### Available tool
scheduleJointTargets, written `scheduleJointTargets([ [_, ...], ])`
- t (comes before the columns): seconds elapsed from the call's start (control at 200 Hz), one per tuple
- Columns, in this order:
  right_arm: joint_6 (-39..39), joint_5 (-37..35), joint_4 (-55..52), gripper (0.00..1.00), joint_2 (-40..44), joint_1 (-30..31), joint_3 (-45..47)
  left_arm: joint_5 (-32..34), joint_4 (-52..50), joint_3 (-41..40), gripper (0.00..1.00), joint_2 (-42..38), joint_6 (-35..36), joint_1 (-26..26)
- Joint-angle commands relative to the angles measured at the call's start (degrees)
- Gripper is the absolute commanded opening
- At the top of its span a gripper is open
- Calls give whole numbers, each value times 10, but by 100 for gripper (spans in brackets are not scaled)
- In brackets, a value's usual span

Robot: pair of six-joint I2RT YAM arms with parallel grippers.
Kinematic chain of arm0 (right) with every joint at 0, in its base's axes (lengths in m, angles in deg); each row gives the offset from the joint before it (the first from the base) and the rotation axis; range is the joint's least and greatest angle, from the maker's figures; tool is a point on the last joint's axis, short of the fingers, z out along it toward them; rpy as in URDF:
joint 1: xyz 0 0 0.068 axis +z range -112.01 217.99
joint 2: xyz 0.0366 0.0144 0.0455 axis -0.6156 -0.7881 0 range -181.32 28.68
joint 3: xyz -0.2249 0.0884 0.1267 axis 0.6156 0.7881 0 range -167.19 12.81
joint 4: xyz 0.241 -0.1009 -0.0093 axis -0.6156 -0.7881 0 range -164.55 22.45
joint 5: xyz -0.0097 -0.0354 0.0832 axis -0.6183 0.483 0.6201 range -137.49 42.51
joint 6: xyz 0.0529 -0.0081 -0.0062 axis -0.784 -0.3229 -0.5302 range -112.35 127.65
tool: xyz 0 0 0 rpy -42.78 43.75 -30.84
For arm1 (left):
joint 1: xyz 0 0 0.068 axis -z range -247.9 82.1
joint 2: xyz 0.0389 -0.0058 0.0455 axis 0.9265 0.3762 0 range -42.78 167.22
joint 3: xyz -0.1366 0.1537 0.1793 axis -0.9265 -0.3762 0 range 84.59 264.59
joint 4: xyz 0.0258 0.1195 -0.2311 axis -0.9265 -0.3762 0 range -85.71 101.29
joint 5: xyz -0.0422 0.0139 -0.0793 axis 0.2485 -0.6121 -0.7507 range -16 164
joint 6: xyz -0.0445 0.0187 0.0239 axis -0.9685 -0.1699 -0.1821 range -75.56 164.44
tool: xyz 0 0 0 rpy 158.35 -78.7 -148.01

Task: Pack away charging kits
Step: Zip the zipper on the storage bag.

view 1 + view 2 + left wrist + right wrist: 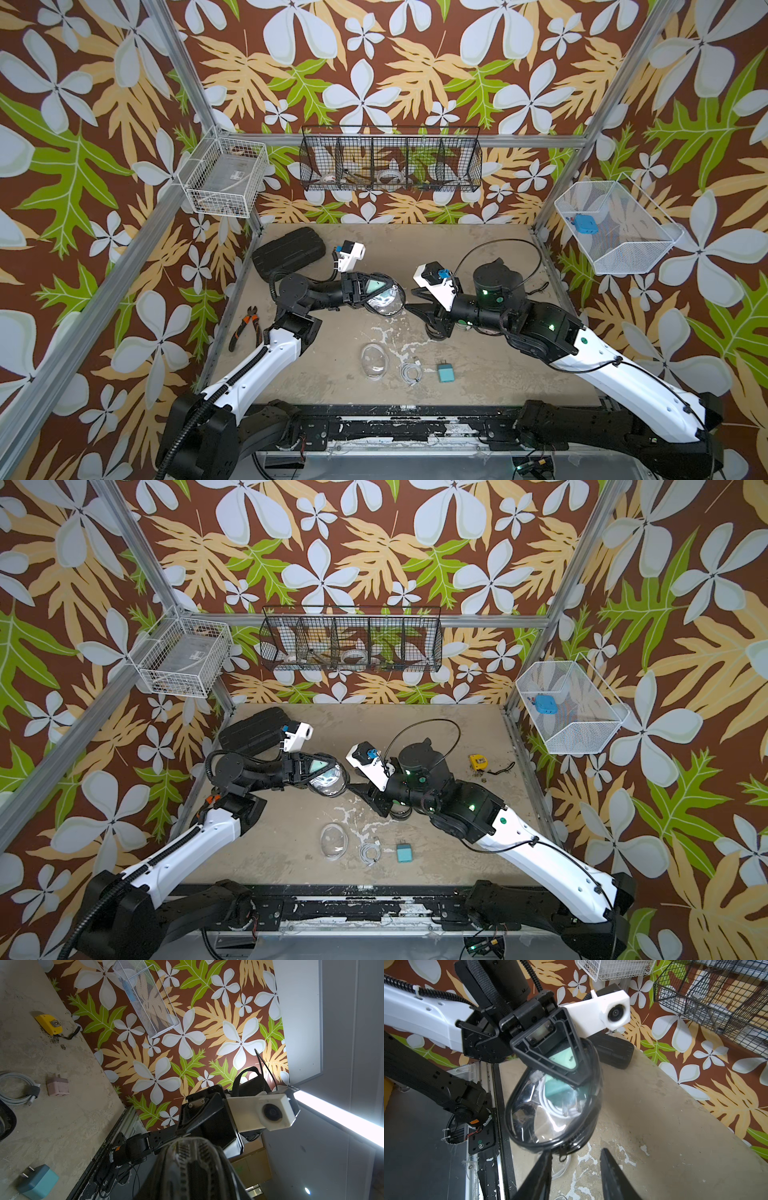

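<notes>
My left gripper (376,291) is shut on a black-rimmed clear pouch (385,302), held on edge above the table. Through its clear side the right wrist view shows a mint plug (560,1086) and a coiled white cable (556,1110) inside the pouch (550,1118). My right gripper (576,1152) is open just in front of the pouch, with the zipper pull (562,1156) hanging beside one fingertip. Near the table's front lie a clear pouch (374,360), a coiled white cable (410,370) and a teal plug (445,372). A pink plug (58,1086) and another cable (16,1088) lie behind my right arm.
A black ribbed case (286,251) lies at the back left and pliers (245,328) at the left edge. A yellow tape measure (478,762) sits at the right. Wire baskets (226,176) (390,160) hang on the walls; the right mesh basket (631,249) holds a blue block (584,224).
</notes>
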Motion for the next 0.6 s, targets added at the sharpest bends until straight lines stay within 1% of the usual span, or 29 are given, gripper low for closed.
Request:
scheduleJointTargets([
  [0.0,11,-4,4,41,4,3,10,-4,24,1,1,3,-8,-1],
  [0.27,22,-7,13,37,3,3,7,-5,24,-2,1,4,-11,-1],
  [0.465,34,-14,10,34,-20,3,-7,-9,24,-1,2,-1,-12,-1],
  [0.596,38,1,17,33,-21,3,-8,-10,22,-3,2,-2,-10,-1],
])
